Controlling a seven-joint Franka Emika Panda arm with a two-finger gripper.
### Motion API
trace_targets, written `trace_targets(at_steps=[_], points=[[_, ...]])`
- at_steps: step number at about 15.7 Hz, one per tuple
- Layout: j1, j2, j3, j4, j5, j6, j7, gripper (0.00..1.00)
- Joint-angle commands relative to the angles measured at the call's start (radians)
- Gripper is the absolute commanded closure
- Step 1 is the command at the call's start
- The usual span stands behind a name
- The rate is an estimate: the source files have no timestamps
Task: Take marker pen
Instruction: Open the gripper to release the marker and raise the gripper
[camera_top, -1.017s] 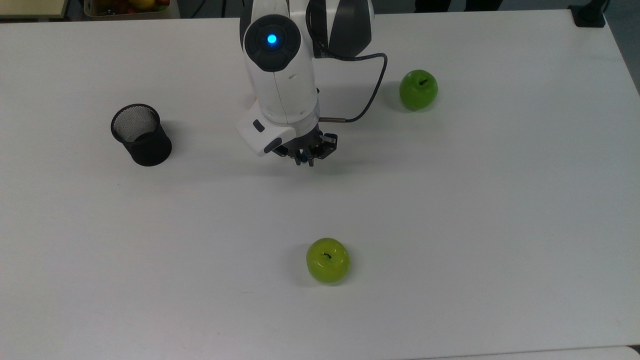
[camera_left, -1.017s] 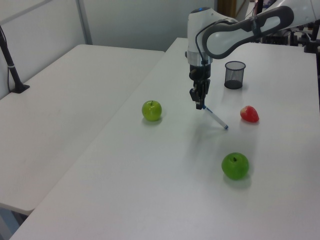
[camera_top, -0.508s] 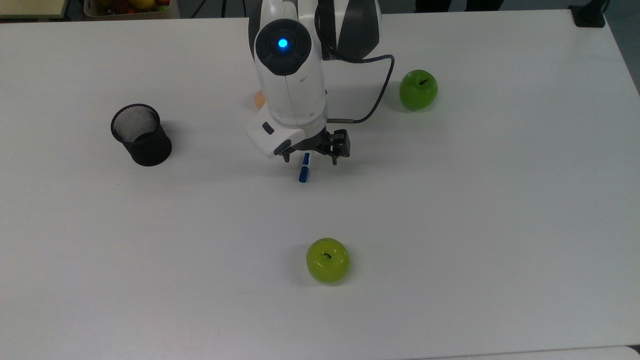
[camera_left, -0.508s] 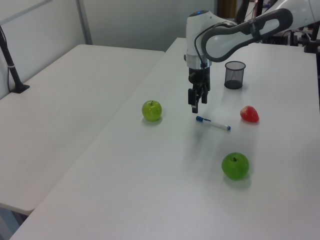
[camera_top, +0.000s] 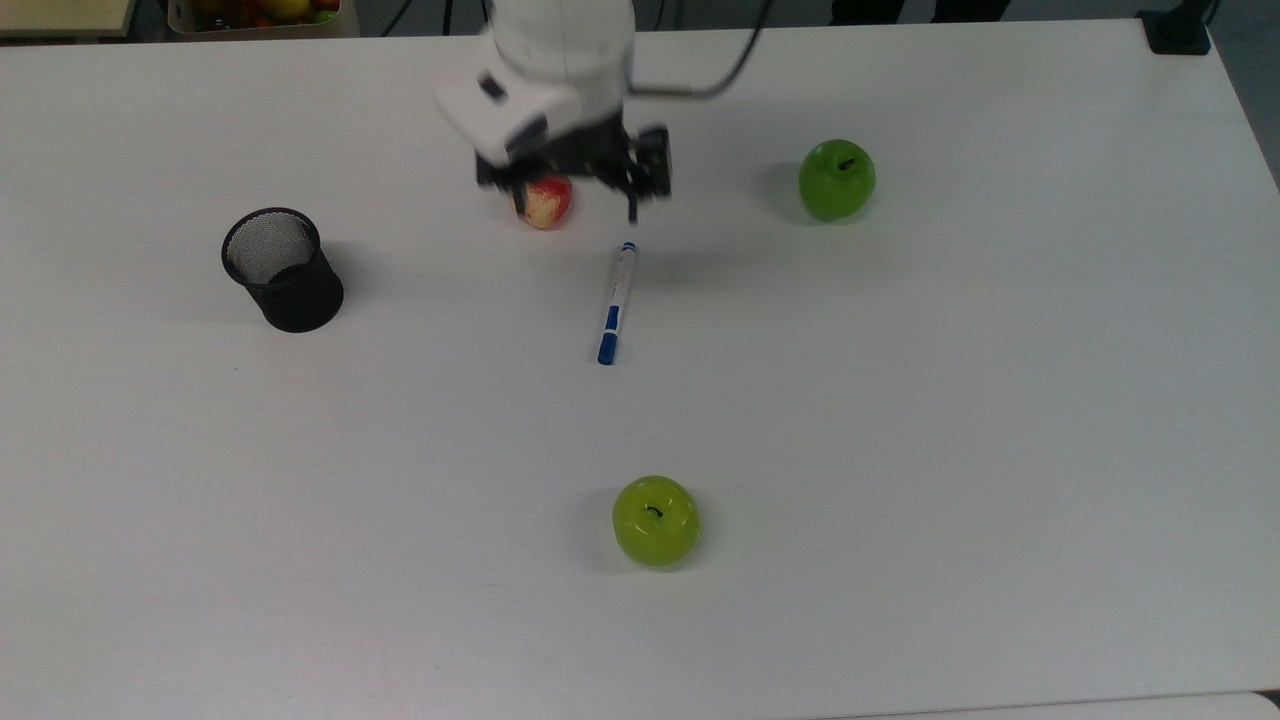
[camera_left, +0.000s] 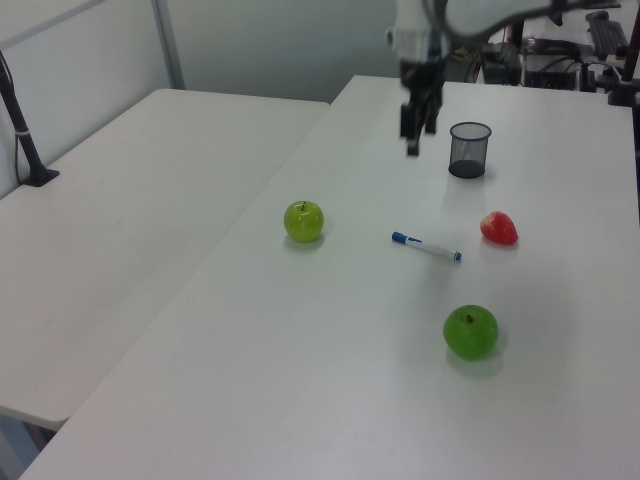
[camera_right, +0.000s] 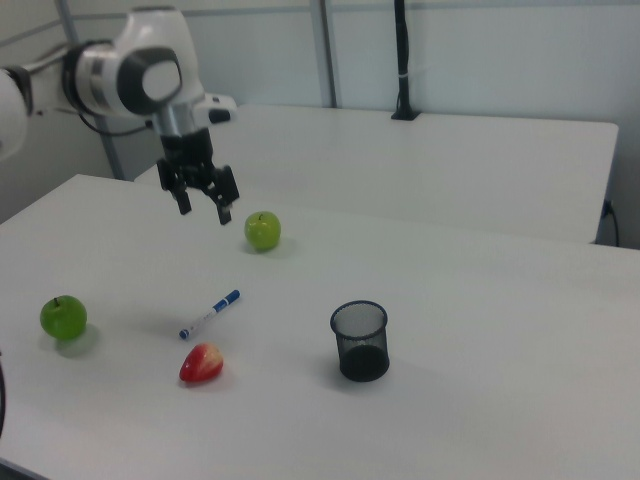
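Hand hangs in the air above the desk, fingers spread apart, nothing between them. In the top view the hand is just above the red fruit and near the pen's white end; in the left view the hand sits high, beside the mesh cup.

Pen lies flat on the desk, apart from the hand. Blue cap points to the top view's bottom, small blue end toward the hand. In the left view the pen lies between the light green apple and the red fruit. In the right view the pen is just beside the red fruit, cap toward the light green apple.

Dark green apple is at the top view's upper right, light green apple well below the pen. Mesh cup stands upright at the top view's left, well apart from the pen.
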Motion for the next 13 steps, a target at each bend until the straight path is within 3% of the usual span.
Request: trace_targets(at_steps=[1,6,8,13], points=[[-0.049,-0.173,-0.008,-0.078,-0.017,-0.108,-0.108,0.0],[-0.115,-0.339,0.027,-0.195,-0.03,-0.123,-0.159,0.0],[-0.143,-0.352,0.063,-0.201,-0.058,-0.152,-0.159,0.0],[-0.135,-0.344,0.063,-0.195,-0.063,-0.154,-0.151,0.0]])
